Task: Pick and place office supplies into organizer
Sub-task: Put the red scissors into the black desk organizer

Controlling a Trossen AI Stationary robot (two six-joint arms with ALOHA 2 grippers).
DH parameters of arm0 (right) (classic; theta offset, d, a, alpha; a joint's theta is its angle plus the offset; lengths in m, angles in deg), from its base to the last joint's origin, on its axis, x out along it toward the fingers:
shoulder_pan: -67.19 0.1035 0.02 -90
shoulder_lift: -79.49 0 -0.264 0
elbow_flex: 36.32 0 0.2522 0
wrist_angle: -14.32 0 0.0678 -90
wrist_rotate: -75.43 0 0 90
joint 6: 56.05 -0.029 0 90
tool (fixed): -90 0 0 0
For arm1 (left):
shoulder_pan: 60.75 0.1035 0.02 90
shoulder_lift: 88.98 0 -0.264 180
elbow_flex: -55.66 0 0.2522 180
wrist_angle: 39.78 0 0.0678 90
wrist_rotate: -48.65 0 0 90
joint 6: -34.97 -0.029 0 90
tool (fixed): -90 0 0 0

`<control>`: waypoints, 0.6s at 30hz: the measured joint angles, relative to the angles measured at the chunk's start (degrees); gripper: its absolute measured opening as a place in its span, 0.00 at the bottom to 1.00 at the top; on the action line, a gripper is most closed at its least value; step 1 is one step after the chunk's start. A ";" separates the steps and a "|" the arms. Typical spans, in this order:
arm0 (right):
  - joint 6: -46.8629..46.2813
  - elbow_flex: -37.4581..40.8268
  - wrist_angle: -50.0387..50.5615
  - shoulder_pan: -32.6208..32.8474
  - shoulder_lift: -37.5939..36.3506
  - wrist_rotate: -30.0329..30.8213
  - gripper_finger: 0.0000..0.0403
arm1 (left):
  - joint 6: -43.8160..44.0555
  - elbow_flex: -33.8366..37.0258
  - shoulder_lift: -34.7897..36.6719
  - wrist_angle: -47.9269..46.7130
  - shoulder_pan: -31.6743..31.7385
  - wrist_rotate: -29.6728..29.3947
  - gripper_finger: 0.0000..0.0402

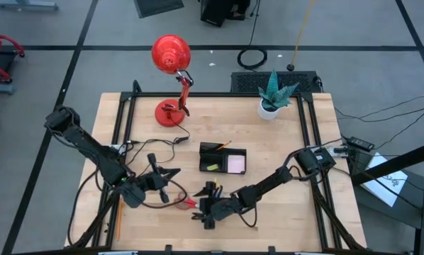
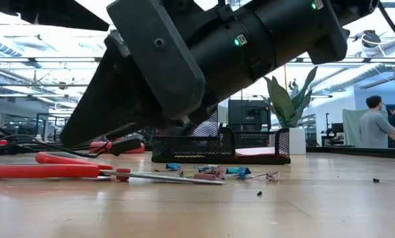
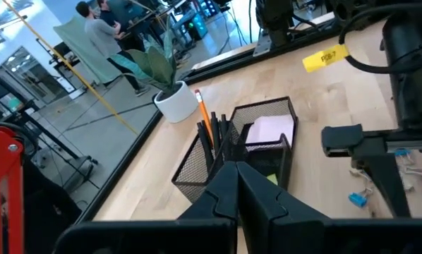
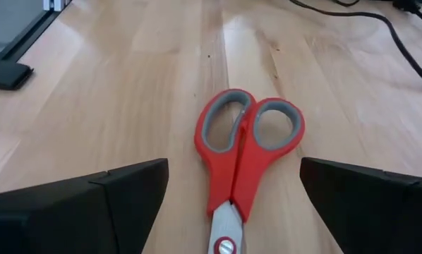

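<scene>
**Red scissors between my spread fingers**

Red-handled scissors (image 4: 243, 152) lie flat on the wooden table (image 1: 283, 212), and my right gripper (image 1: 203, 210) hovers low over them, fingers wide apart, one on each side of the handles, gripping nothing. Beside it my left gripper (image 1: 168, 174) is pinched shut and empty. Beyond the blades, small blue clips (image 2: 237, 172) sit scattered. Farther back stands the black mesh organizer (image 1: 222, 158), holding the orange pencil (image 3: 204, 116) and pale sticky-note pad (image 1: 236, 164).
</scene>
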 joint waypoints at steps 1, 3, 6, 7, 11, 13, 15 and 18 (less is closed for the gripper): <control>0.02 0.00 -0.13 -0.01 0.00 0.00 0.78 | 0.04 0.00 0.00 0.04 0.17 0.24 0.01; 0.20 0.00 -0.76 0.04 0.38 -0.07 0.78 | 0.05 0.00 0.00 0.02 0.44 0.46 0.01; 0.19 -0.01 -0.41 0.05 1.40 -1.12 0.78 | 0.32 0.00 0.00 0.02 0.73 0.50 0.01; 0.07 -0.02 -0.45 0.04 1.80 -1.54 0.78 | 0.64 0.00 0.00 -0.02 0.83 0.52 0.01; -0.75 -0.02 -1.51 -0.44 3.42 -1.45 0.78 | 1.23 0.00 0.00 -0.55 0.83 0.52 0.01; -1.37 -0.07 -2.11 -0.86 3.95 -1.51 0.78 | 1.31 0.00 0.00 -0.70 0.83 0.56 0.01; -1.44 -0.07 -3.02 -1.19 4.28 -1.43 0.78 | 1.77 0.00 0.00 -1.10 0.83 0.55 0.01; -1.42 -0.07 -2.85 -1.67 4.28 -1.82 0.76 | 2.18 0.02 0.00 -1.44 0.83 0.54 0.01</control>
